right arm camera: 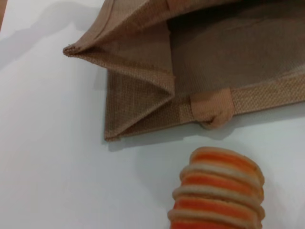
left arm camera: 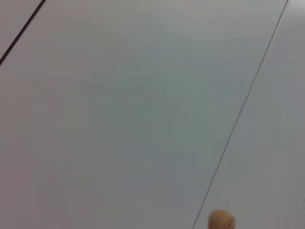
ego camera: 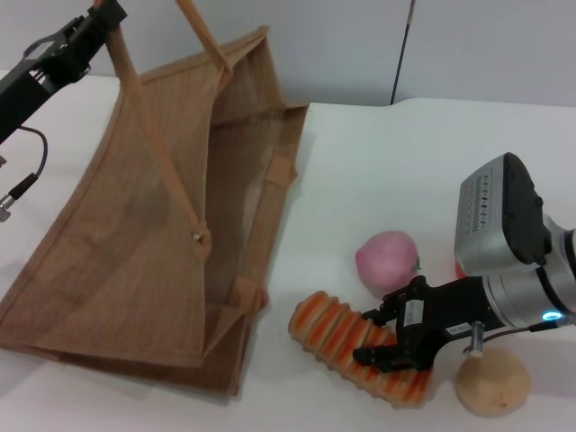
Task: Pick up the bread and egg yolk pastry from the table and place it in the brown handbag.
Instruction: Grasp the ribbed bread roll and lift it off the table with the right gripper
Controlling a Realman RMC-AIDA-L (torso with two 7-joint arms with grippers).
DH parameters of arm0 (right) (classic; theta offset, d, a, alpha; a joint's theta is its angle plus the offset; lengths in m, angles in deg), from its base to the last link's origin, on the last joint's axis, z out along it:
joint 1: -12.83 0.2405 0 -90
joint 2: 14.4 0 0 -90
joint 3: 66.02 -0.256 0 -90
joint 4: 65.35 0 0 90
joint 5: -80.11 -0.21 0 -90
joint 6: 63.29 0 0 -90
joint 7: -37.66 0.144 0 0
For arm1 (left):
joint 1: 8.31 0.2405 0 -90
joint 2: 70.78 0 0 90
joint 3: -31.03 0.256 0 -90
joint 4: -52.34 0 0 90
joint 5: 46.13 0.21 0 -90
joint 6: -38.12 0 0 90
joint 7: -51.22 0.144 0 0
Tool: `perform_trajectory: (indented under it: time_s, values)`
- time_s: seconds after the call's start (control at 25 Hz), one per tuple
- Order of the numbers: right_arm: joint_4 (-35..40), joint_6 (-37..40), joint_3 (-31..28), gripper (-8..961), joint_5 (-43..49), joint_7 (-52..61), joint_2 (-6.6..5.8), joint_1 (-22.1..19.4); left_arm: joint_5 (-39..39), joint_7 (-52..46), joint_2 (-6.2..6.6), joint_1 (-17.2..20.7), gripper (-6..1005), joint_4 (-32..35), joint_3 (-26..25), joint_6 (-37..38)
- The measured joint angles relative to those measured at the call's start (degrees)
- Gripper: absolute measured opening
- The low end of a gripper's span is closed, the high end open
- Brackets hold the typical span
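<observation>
The brown handbag point(ego camera: 135, 225) lies at the left of the table with its mouth facing right. My left gripper point(ego camera: 106, 16), at the top left, is shut on one tan handle strap and holds it up taut, which lifts the bag's upper side open. The striped orange-and-cream bread point(ego camera: 328, 335) lies on the table just right of the bag's mouth. My right gripper point(ego camera: 382, 337) is down over the bread's right half. The tan egg yolk pastry point(ego camera: 492, 382) rests just right of that gripper. The right wrist view shows the bread's end point(right arm camera: 219, 191) and the handbag corner point(right arm camera: 143, 95).
A pink peach-like ball point(ego camera: 387, 259) sits behind the bread, with a sliver of something orange point(ego camera: 459, 268) beside it. The white table edge and a grey wall lie behind. The left wrist view shows only wall and a tan tip point(left arm camera: 221, 220).
</observation>
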Motion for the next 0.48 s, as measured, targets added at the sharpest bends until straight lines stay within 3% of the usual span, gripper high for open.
perform_trajectory:
  time_s: [0.48]
  values:
    - [2.7,0.5,-1.1,462,0.9,0.6,-0.13,-0.6,0.5,-1.1,0.24,-0.1,151,0.0,0.4,-0.9]
